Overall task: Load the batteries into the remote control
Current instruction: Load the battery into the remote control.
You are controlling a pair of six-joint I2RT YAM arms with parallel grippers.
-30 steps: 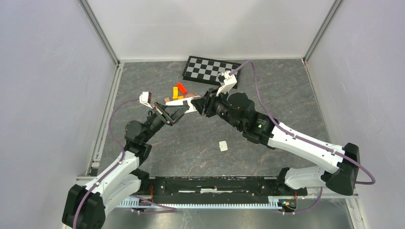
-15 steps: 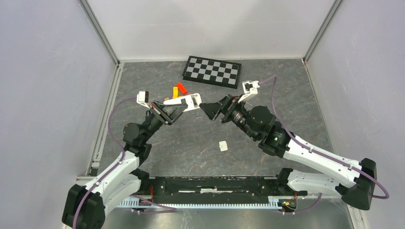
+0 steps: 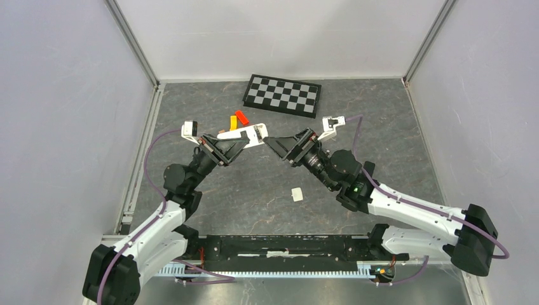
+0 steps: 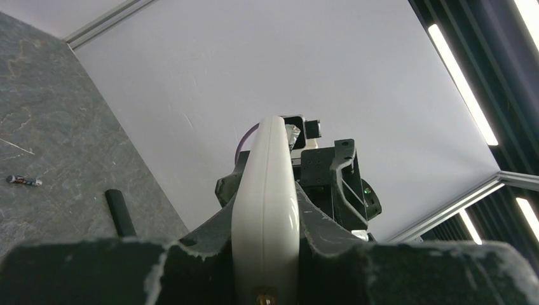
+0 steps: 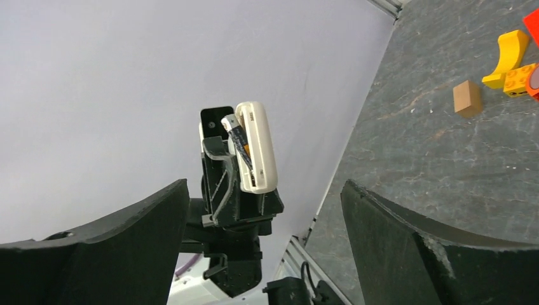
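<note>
My left gripper point(image 3: 234, 146) is shut on the white remote control point(image 3: 250, 135) and holds it above the table, its free end pointing right. In the left wrist view the remote point(image 4: 267, 159) stands edge-on between the fingers point(image 4: 210, 238). The right wrist view shows the remote's point(image 5: 260, 152) open compartment with one battery point(image 5: 238, 141) lying in it at a slant. My right gripper point(image 3: 278, 147) is open and empty, a short way right of the remote. A tiny battery point(image 4: 24, 181) and a dark slim cylinder point(image 4: 119, 213) lie on the table.
A small white cover piece point(image 3: 297, 194) lies on the table in front of the grippers. Orange and red blocks point(image 3: 237, 119) and a brown cube point(image 5: 467, 98) lie behind the remote. A checkerboard point(image 3: 281, 95) lies at the back. Walls close in on both sides.
My right gripper has drawn back from the remote to the right and now stands open and apart from it. My left gripper has raised the remote slightly.
</note>
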